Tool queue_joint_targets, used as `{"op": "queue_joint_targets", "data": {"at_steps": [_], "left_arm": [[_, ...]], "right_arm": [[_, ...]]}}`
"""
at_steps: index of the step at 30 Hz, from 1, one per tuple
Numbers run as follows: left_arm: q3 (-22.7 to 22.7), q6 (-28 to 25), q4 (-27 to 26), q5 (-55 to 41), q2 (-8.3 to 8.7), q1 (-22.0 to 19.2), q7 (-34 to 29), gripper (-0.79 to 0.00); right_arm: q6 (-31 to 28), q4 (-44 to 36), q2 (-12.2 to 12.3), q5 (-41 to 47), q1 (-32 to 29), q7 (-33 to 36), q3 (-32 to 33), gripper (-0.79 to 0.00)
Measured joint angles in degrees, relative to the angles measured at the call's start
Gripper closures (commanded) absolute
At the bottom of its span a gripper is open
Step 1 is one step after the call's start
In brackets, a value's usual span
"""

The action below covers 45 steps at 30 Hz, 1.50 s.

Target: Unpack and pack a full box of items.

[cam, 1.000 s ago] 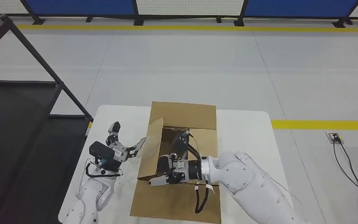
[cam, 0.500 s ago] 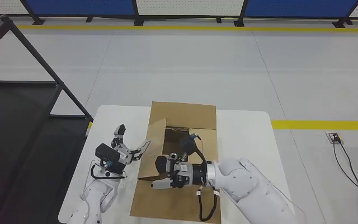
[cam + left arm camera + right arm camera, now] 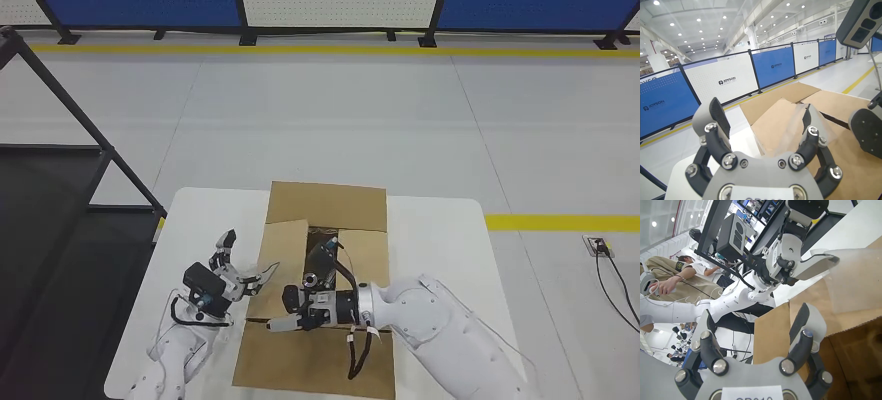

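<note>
Nearest the robot, at 6 o'clock from the middle of the cardboard box, the near flap lies folded out flat over the white table. At about 8 o'clock the right gripper sits at the near corner of the left flap, which is folded in over part of the opening. Its fingers are spread wide and hold nothing. In the right wrist view the cut edge of that flap lies to the right of them, not clamped. A little farther out, at about 9 to 10 o'clock, the left gripper is beside the box on the flap's outer side. Its jaws are also wide apart and empty. One fingertip is right at the flap's outer face, and whether it touches cannot be told. The box itself stands in the middle of the table with its top open. The inside shows dark at about 12 o'clock from the right gripper, and what lies in it cannot be made out. At 12 o'clock the far flap is folded back flat toward the table's far edge. Beyond the table is pale grey floor, with a black frame at 10 o'clock and a yellow line at 2 to 3 o'clock. Farthest off at 12 o'clock stands a row of blue and white fence panels.
</note>
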Motion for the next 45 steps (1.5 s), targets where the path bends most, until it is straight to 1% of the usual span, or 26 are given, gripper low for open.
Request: {"op": "queue_joint_targets", "data": {"at_steps": [1,2,13,14,15,16,17,18,19,20,21,22,25,29,31,34,37,38,40,41,42,44,45], "left_arm": [[0.0,-0.2,0.0,0.1,0.03,0.0,0.2,-0.099],[0.0,-0.3,0.0,0.3,0.07,0.0,0.4,0.0],[0.3,-1.1,0.7,2.2,0.38,0.3,1.4,0.0],[0.3,-0.9,0.6,2.2,0.4,0.3,1.5,-0.043],[0.2,-0.6,0.4,2.1,0.4,0.4,1.7,-0.194],[0.0,-0.2,0.1,1.8,0.4,0.6,2.0,-0.228],[-0.5,0.6,-0.6,0.7,0.39,0.8,2.5,-0.222],[-1.1,1.0,-1.2,-0.5,0.39,1.1,2.8,-0.234],[-1.9,1.2,-1.8,-1.8,0.43,1.4,2.9,-0.283],[-3.1,1.6,-2.9,-3.4,0.54,1.8,3.1,-0.369],[-4.2,1.9,-3.7,-4.4,0.64,2.2,3.1,-0.591],[-5.5,2.5,-4.5,-5.5,0.77,2.6,3.1,-0.785],[-10.8,4.1,-6.4,-11.0,1.16,3.8,1.2,-0.785],[-18.0,3.6,-5.6,-19.1,1.83,5.1,-7.1,-0.785],[-20.1,2.2,-4.6,-21.7,2.11,6.0,-11.5,-0.785],[-22.3,-3.0,-3.3,-24.9,2.71,8.1,-19.8,-0.785],[-23.7,-12.0,-1.7,-29.8,3.36,9.9,-27.8,-0.785],[-24.3,-15.8,-0.8,-32.6,3.6,10.1,-30.6,-0.785],[-24.7,-21.2,0.6,-37.9,3.87,9.9,-34.8,-0.785],[-24.7,-24.9,1.3,-41.6,4.08,9.8,-38.0,-0.785],[-24.9,-27.2,1.6,-44.1,4.28,9.6,-40.5,-0.785],[-24.9,-29.6,2.0,-48.8,4.64,9.3,-45.5,-0.785],[-24.7,-29.4,2.2,-50.8,4.7,9.1,-47.3,-0.77]], "right_arm": [[0.0,0.0,0.0,0.0,-0.1,0.1,0.2,-0.785],[0.0,0.0,0.1,-0.1,-0.3,0.2,0.4,-0.785],[-0.4,-0.8,0.4,0.2,-1.4,1.2,2.0,-0.785],[-0.4,-0.8,0.4,0.2,-1.5,1.3,2.0,-0.785],[-0.4,-0.7,0.4,0.1,-1.4,1.3,2.0,-0.785],[-0.3,-0.6,0.3,0.1,-1.3,1.2,1.9,-0.785],[-0.2,-0.4,0.2,0.0,-1.1,1.1,1.8,-0.785],[-0.2,-0.2,0.1,0.0,-1.0,1.0,1.7,-0.785],[-0.3,0.0,0.1,0.0,-0.8,0.9,1.6,-0.785],[-0.4,0.3,0.0,0.0,-0.7,0.9,1.5,-0.785],[-0.5,0.5,0.0,0.0,-0.6,1.0,1.5,-0.785],[-0.6,0.7,-0.1,0.1,-0.5,1.1,1.5,-0.785],[-1.0,1.1,-0.1,0.3,-0.3,1.2,1.7,-0.785],[-2.0,1.3,0.0,0.4,-0.4,1.6,2.4,-0.785],[-2.3,1.3,0.1,0.5,-0.5,1.7,2.6,-0.785],[-2.5,1.6,0.1,0.7,-0.5,2.0,2.9,-0.785],[-2.5,2.0,0.0,1.0,-0.2,2.3,2.8,-0.785],[-2.5,2.2,-0.1,1.0,0.0,2.4,2.7,-0.785],[-2.5,2.5,-0.2,1.1,0.2,2.6,2.6,-0.785],[-2.5,2.6,-0.2,1.1,0.3,2.7,2.5,-0.785],[-2.4,2.7,-0.3,1.1,0.5,2.7,2.4,-0.785],[-2.1,2.8,-0.4,0.8,0.7,2.7,2.2,-0.785],[-2.0,2.8,-0.4,0.7,0.8,2.6,2.1,-0.785]]}}
